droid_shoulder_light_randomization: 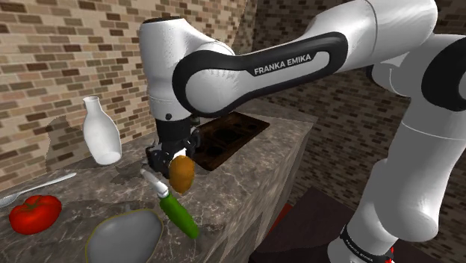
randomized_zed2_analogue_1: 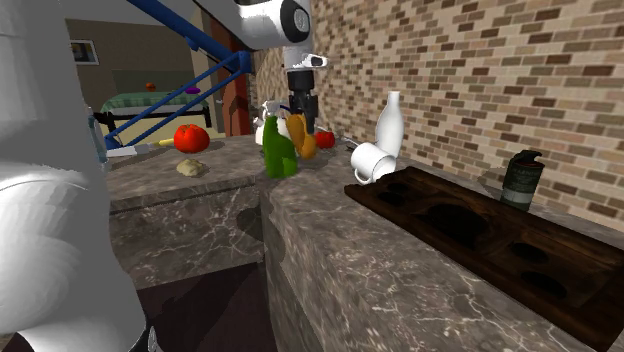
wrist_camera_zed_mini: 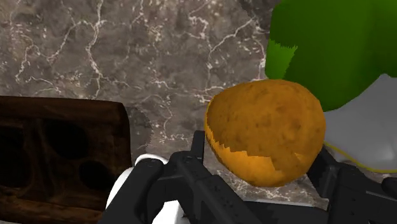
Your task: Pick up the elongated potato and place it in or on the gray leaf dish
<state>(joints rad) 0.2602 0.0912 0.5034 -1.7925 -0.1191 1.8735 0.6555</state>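
Wrist view gives you the black gripper (wrist_camera_zed_mini: 261, 168) clamped on the rough, russet, oblong potato (wrist_camera_zed_mini: 267, 130) — seemingly held just above the veined marble counter (wrist_camera_zed_mini: 127, 63), near the smooth gray leaf dish (wrist_camera_zed_mini: 362, 127).

Lighting is even and moderate across the marble counter (droid_shoulder_light_randomization: 89, 187), though cast shadows are noted beside objects on it. The white arm (droid_shoulder_light_randomization: 168, 52) is bright on its upper surfaces and shades to grey underneath, without glare. The brick wall (randomized_zed2_analogue_1: 480, 70) is evenly lit except for a dark shadow beside the white bottle. The far room (randomized_zed2_analogue_1: 120, 60) at the second exterior view's left is dimmer. In the wrist view the potato (wrist_camera_zed_mini: 264, 130) is partly shaded and partly brightly lit, with a jagged shadow line across its lower part.
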